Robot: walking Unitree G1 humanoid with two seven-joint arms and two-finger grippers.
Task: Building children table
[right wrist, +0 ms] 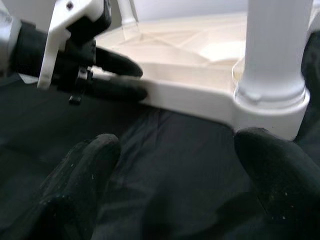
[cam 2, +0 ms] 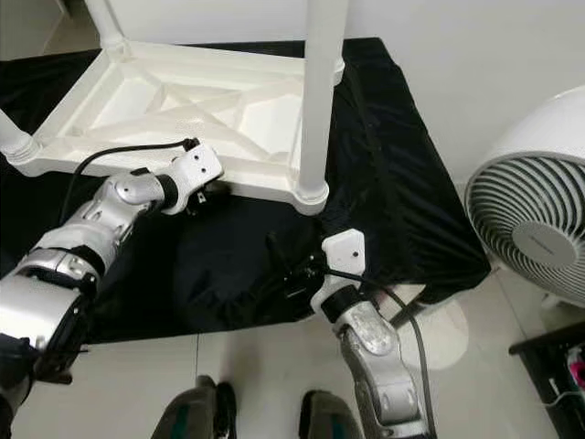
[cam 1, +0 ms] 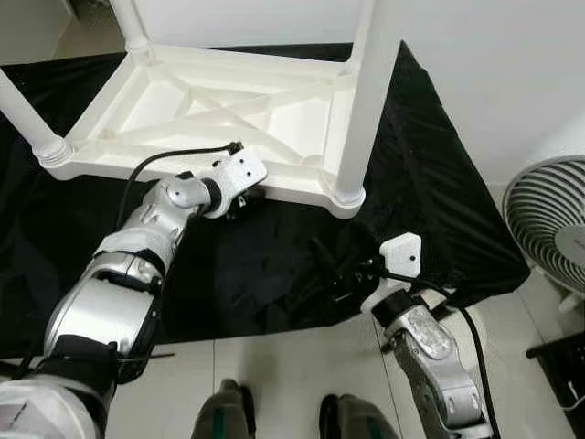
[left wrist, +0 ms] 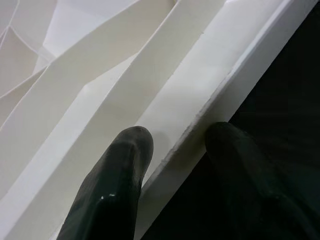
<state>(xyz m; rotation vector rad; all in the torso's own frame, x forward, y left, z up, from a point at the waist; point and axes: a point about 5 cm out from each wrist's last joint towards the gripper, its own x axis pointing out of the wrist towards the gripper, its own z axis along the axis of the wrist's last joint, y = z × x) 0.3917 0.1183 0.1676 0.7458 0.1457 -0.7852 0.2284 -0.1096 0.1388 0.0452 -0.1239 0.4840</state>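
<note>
White table (cam 1: pixel 228 110) lay upturned, its rim pinched between the left gripper (left wrist: pixel 175 150) fingers, seemingly steadying it, while the right gripper (right wrist: pixel 172 175) waited agape, empty, below a leg (right wrist: pixel 272 45).

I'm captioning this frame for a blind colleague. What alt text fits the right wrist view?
The left gripper has its jaws closed over the near rim of an upturned white children's table, one finger above the rim and one below. A table leg stands at the corner, over black cloth. The right gripper's open fingers frame the foreground.
</note>
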